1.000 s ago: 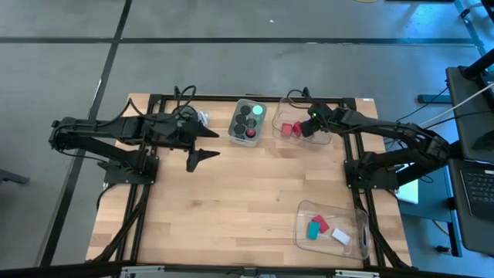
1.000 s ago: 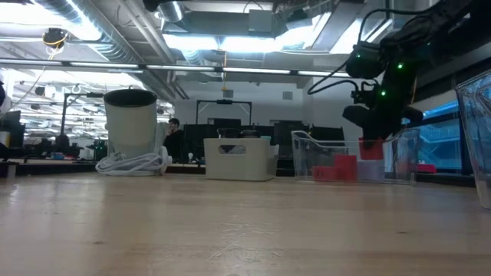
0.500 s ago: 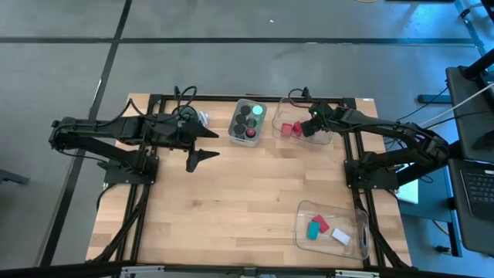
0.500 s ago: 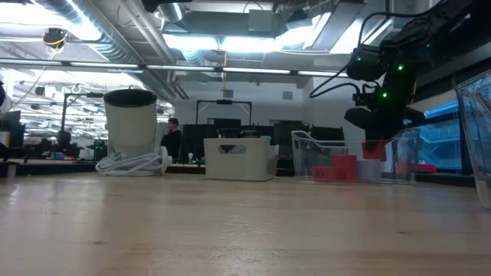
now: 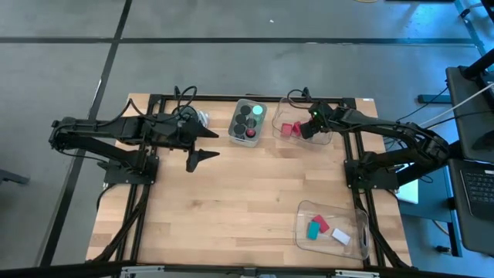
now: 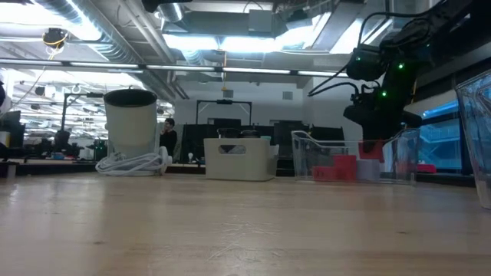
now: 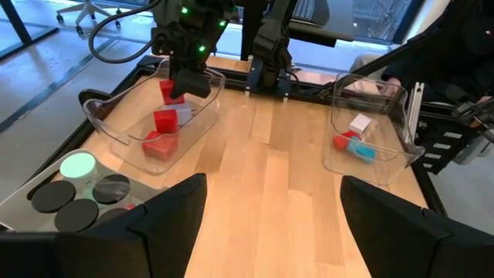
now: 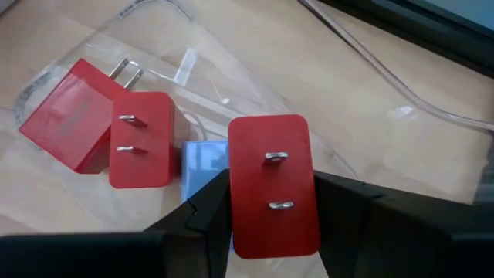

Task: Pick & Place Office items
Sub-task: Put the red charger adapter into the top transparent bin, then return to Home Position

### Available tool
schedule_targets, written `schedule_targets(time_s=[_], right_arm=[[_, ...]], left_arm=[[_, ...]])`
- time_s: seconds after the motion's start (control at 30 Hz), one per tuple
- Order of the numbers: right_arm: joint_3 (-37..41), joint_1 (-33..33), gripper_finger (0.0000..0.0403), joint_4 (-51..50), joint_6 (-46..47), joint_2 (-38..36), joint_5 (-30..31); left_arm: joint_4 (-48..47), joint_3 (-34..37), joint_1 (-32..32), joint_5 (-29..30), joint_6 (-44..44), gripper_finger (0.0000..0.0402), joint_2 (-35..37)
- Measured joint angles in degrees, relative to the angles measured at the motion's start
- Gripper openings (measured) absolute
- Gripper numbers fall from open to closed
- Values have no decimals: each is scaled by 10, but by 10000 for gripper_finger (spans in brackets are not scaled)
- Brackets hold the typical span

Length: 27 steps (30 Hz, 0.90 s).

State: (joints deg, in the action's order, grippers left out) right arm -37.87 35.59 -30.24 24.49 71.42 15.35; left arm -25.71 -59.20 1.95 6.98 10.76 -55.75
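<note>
R gripper [image 8: 270, 232] pinches a red plug block [image 8: 272, 184] over the clear tray [image 5: 287, 113], upper right of centre in high view. Block's prong face is toward the wrist cam, long axis along the fingers; glossy red, rounded corners, two metal prongs. L gripper [image 5: 202, 145], upper left, jaws spread, holding nothing.
</note>
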Motion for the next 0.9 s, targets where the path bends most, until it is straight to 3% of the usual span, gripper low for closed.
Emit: schedule_targets(time_s=[0.57,0.8,0.9], right_arm=[[0,0,192,0,-14,-1,-4],[-1,0,202,-3,-44,-48,-140],[-1,0,200,-7,-44,-87,-163]], left_arm=[[0,0,0,0,0,296,0],[-16,0,0,-5,6,296,39],[-44,0,0,-5,7,296,72]])
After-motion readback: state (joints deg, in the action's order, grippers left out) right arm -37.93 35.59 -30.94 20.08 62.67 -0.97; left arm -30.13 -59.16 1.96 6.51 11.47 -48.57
